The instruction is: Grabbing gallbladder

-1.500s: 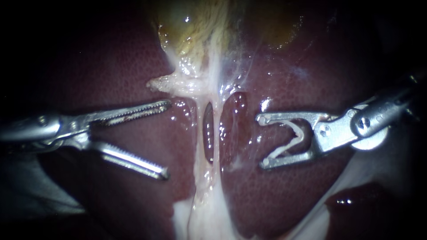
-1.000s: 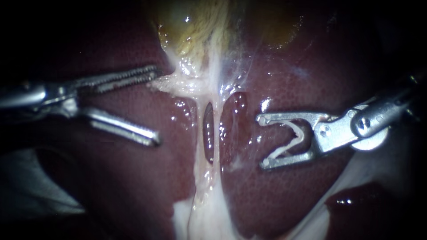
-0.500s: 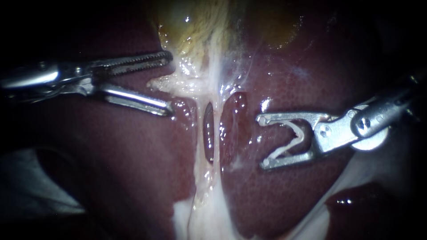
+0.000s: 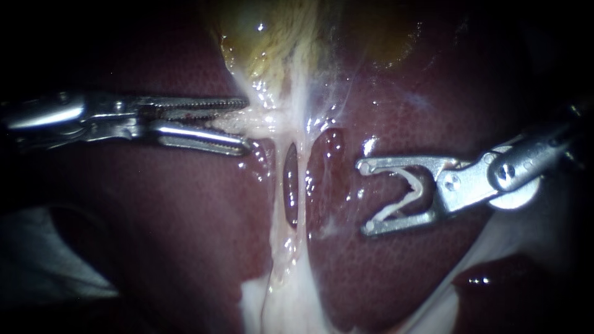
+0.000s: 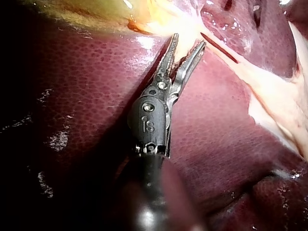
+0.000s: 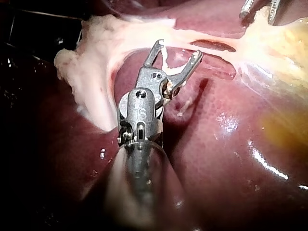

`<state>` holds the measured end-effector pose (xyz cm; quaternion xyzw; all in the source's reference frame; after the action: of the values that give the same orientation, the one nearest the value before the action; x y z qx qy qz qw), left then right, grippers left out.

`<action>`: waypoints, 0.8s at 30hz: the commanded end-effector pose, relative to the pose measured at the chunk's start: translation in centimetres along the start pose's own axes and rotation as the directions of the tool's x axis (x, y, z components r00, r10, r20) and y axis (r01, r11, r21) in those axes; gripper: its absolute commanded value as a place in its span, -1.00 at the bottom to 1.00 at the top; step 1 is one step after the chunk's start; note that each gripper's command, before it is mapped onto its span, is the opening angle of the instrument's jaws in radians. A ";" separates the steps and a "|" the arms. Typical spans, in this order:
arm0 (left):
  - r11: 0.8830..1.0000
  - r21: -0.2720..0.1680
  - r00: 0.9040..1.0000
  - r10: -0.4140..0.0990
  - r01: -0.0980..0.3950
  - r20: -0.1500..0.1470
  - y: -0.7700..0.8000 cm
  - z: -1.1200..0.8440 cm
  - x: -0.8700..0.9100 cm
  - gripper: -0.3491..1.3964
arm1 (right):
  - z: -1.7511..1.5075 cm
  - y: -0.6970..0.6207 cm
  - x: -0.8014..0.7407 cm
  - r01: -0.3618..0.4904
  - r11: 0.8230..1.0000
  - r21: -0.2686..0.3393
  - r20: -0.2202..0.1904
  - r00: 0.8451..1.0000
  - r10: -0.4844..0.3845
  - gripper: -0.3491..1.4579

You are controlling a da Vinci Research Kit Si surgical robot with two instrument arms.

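Note:
The yellow-green gallbladder (image 4: pixel 266 43) lies at the top of the endoscope view, on the dark red liver (image 4: pixel 185 235). A pale tissue flap (image 4: pixel 263 120) hangs at its lower end. My left instrument (image 4: pixel 246 125) comes in level from the left, its toothed jaws still partly open around that flap, one above and one below. In the left wrist view the left instrument (image 5: pixel 187 41) has pale tissue between its tips. My right instrument (image 4: pixel 365 196) hovers right of the pale strands (image 4: pixel 298 185), its wide-set jaws holding a white clip (image 4: pixel 405 188); the right instrument (image 6: pixel 179 49) points at the strands.
Two pale strands run down from the flap with a dark slit (image 4: pixel 289 185) between them, merging into white tissue (image 4: pixel 284 303) below. In the right wrist view the left instrument's tips (image 6: pixel 260 7) show beyond the strands. A dark pool (image 4: pixel 489 278) sits lower right.
My left instrument rose from beside the strands to the flap, moved right, and narrowed its jaws around the flap. The right instrument has stayed where it was.

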<state>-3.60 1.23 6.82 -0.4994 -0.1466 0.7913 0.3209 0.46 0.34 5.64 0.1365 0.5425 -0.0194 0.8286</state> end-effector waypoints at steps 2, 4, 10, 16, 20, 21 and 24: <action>1.000 -0.001 1.000 0.001 -0.001 0.002 0.00 -0.02 0.00 -0.58 | 0.00 0.00 0.00 0.000 1.000 0.000 0.000 1.000 0.000 -0.06; 1.000 -0.001 1.000 0.002 -0.002 0.008 0.00 -0.03 0.00 -0.73 | 0.00 0.00 0.00 0.000 1.000 0.000 0.000 1.000 0.000 -0.06; 0.999 0.000 0.999 -0.040 0.040 0.020 0.02 -0.09 0.03 -1.00 | 0.00 0.00 -0.01 0.000 1.000 0.000 0.000 1.000 0.000 -0.06; 0.997 -0.002 0.996 -0.080 0.080 0.027 0.07 -0.17 0.12 -1.00 | 0.00 0.00 -0.01 0.000 1.000 0.000 0.000 1.000 0.000 -0.06; 0.994 -0.006 0.994 -0.107 0.107 0.030 0.11 -0.31 0.30 -1.00 | 0.00 0.00 0.00 0.000 1.000 0.000 0.000 1.000 0.000 -0.06; 0.994 -0.006 0.993 -0.110 0.110 0.031 0.11 -0.36 0.35 -1.00 | 0.00 0.00 0.00 0.000 1.000 0.000 0.000 1.000 0.000 -0.06; 0.993 0.009 0.992 -0.122 0.121 0.030 0.12 -0.53 0.55 -1.00 | 0.00 0.00 -0.01 0.000 1.000 0.000 0.000 1.000 0.000 -0.06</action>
<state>-3.30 1.49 6.06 -0.4754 -0.1789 0.7780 0.3697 0.46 0.34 5.65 0.1364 0.5425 -0.0196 0.8287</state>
